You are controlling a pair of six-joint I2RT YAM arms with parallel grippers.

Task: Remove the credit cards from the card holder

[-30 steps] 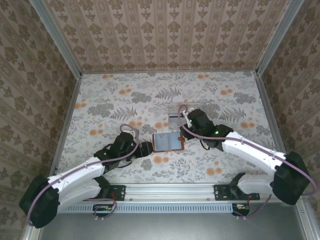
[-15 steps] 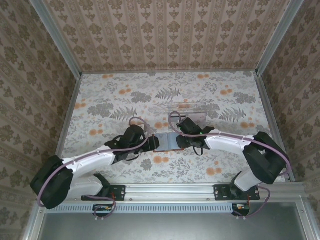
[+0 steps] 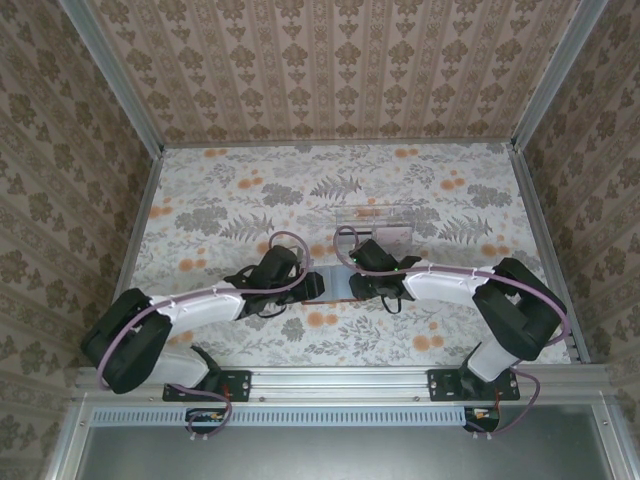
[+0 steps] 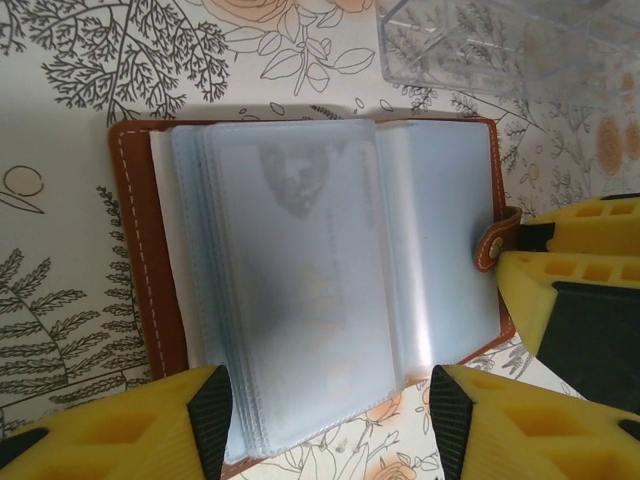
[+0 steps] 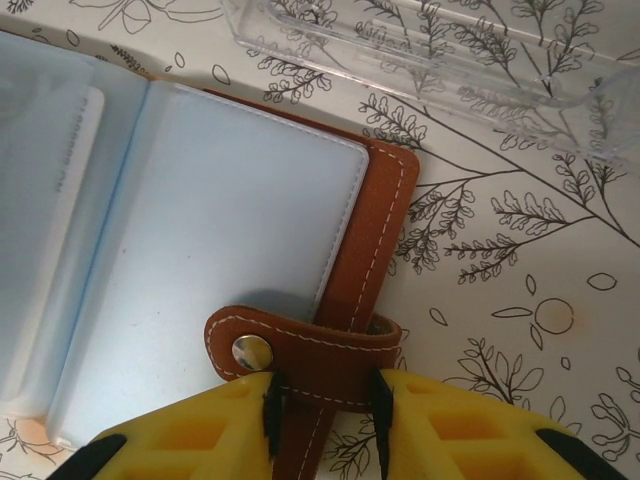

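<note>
Left gripper (image 4: 330, 392): jaws part-way apart, straddling the near edge of the clear sleeves (image 4: 330, 230); can't tell if they pinch. Card holder (image 4: 135, 250) lies open, flat on the table (image 4: 60, 100) between the two grippers; a credit card (image 4: 300, 300) shows pale through the sleeves. Right gripper (image 5: 322, 395): closed on the holder's snap strap (image 5: 310, 350). Clear tray (image 5: 430, 50) just beyond.

Soft, even light fills the bench (image 3: 430, 180) from above, shadows faint. Close up, the card holder (image 4: 310, 270) throws a dark shadow along its far edge, its plastic carries a pale sheen, and the clear tray (image 4: 500, 45) glints, slightly blurred.
</note>
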